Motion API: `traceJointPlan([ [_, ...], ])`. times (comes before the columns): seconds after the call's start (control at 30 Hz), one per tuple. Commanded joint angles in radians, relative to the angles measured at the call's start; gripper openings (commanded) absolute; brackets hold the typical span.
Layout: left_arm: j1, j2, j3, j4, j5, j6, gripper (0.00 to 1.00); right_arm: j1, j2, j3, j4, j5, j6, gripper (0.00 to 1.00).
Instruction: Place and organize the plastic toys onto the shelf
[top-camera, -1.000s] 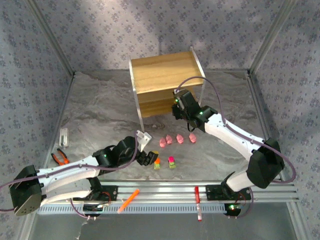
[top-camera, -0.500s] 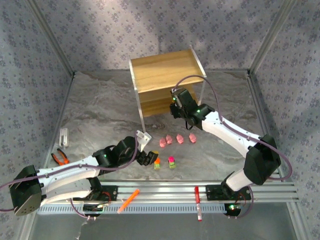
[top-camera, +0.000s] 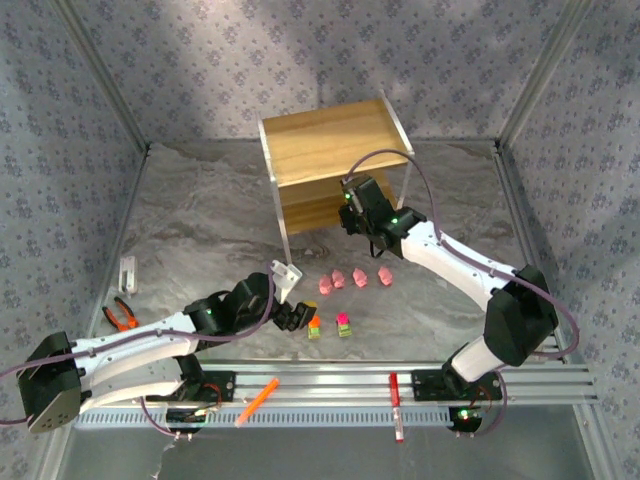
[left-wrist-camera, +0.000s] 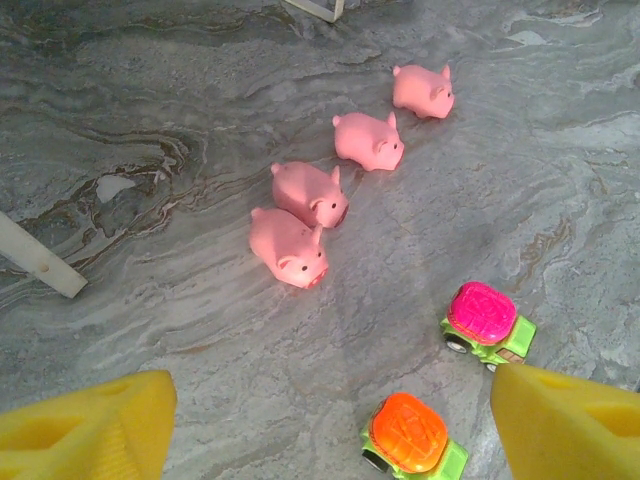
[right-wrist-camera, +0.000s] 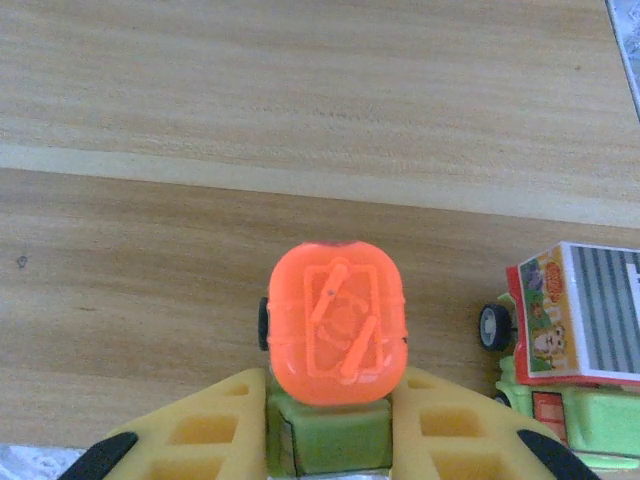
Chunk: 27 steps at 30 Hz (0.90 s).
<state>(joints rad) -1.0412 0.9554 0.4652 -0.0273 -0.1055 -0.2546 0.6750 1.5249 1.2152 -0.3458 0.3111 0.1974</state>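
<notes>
The shelf (right-wrist-camera: 300, 100) board is matt grained wood; the orange-topped toy (right-wrist-camera: 338, 320) and pigs (left-wrist-camera: 288, 245) are smooth, glossy plastic.

Orange-handled pliers (top-camera: 120, 315) far left on the grey table (top-camera: 200, 220); orange marker (top-camera: 257, 401) and red marker (top-camera: 395, 405) across the near rail (top-camera: 330, 385).
</notes>
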Motion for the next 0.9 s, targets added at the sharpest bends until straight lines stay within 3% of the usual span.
traceJointPlan([
  [0.0,-0.007,-0.017,-0.005,-0.006,-0.015,0.008,0.82,-0.011,0.018,0.001,0.032,0.029,-0.018,0.26],
  [0.87,-0.008,-0.016,-0.005,-0.007,-0.015,0.008,0.82,-0.039,0.042,-0.047,0.030,0.038,-0.019,0.28],
])
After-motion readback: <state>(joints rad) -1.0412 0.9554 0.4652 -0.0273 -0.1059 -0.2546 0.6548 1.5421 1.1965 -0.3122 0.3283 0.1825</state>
